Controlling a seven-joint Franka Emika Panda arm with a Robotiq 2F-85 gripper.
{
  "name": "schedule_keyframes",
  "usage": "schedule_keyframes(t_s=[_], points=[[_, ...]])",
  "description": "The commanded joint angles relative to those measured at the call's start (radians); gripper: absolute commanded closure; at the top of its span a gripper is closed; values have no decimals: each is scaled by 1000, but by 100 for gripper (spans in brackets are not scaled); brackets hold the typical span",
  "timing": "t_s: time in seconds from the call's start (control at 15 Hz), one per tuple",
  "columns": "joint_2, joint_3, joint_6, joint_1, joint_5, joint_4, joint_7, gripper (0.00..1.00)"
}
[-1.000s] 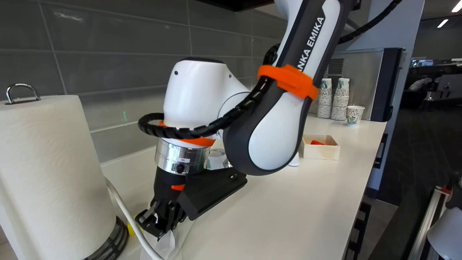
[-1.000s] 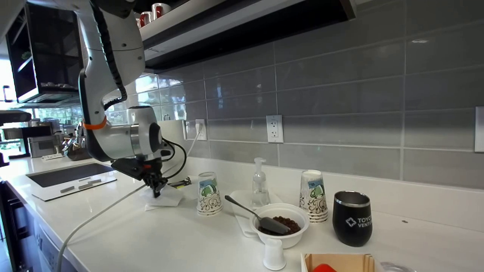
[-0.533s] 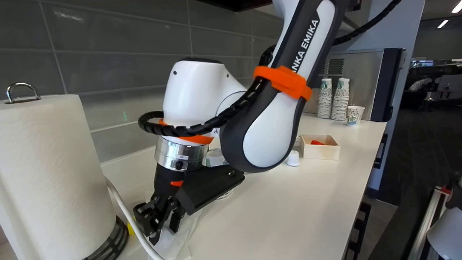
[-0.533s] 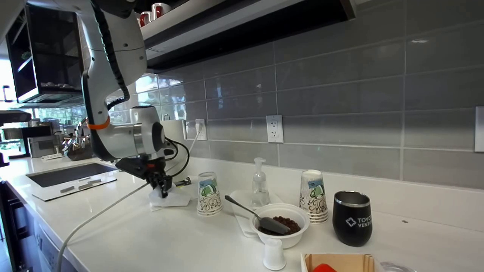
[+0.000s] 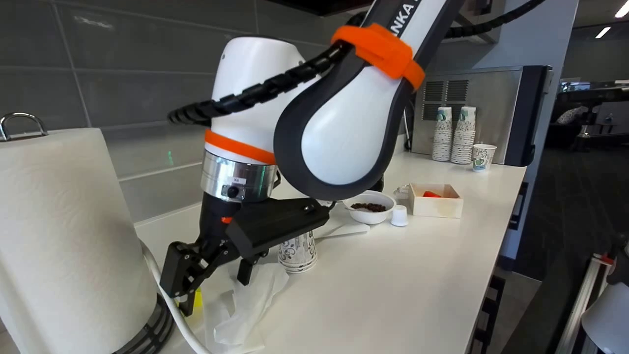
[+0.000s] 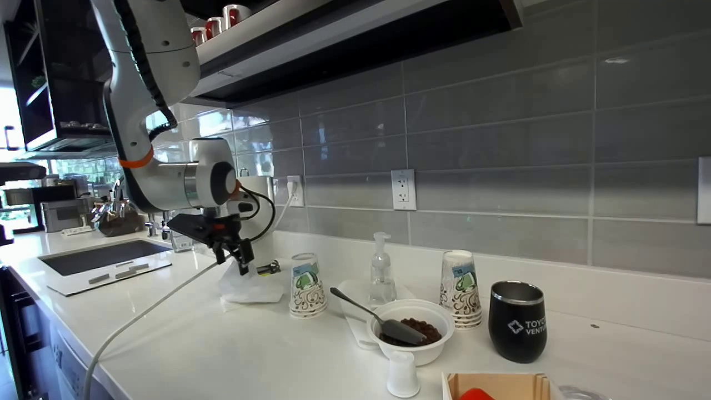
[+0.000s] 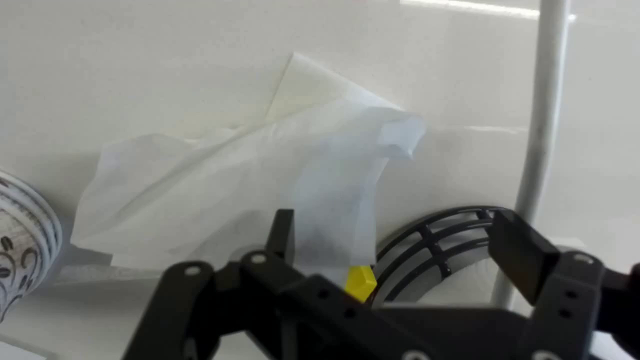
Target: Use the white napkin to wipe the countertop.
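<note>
Gripper [image 5: 215, 295] and arm [image 5: 351, 132] have risen since the frame half a second ago, and the fingers [image 7: 283, 235] have spread wider. Napkin [image 7: 250, 185] has stayed down on the countertop [image 5: 403, 285].

Claw state: released. Fingers stand wide apart, above the countertop. In the wrist view one finger overlaps the napkin's edge; the other crosses the stand [image 7: 433, 247] of the paper roll [image 5: 69, 221], next to the white cable [image 7: 542, 100]. Contact between that finger and the cable: cannot tell.

Napkin: crumpled, long folds, one corner curled. A straight-edged corner of white sheet shows from under it; same sheet or another, cannot tell. Position: between the paper roll and the upside-down cup stack [image 5: 298, 255], close to the cups. Yellow piece [image 7: 361, 283] near the stand, partly hidden; identity unclear.

Further along, in both exterior views: bowl [image 6: 430, 353] with brown contents, and box [image 5: 436, 208] with a red item [image 5: 431, 194] inside. Grey utensil [image 6: 400, 331] rests in the bowl. Pump bottle [image 6: 381, 275] stands behind the bowl, black tumbler [image 6: 516, 344] off to its side.
</note>
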Motion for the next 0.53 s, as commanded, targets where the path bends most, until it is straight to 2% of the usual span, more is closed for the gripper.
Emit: schedule_keyframes(t_s=[0.0, 0.47], points=[[-85, -29, -56, 29, 64, -14, -51, 0], [-205, -60, -209, 16, 8, -33, -49, 0]])
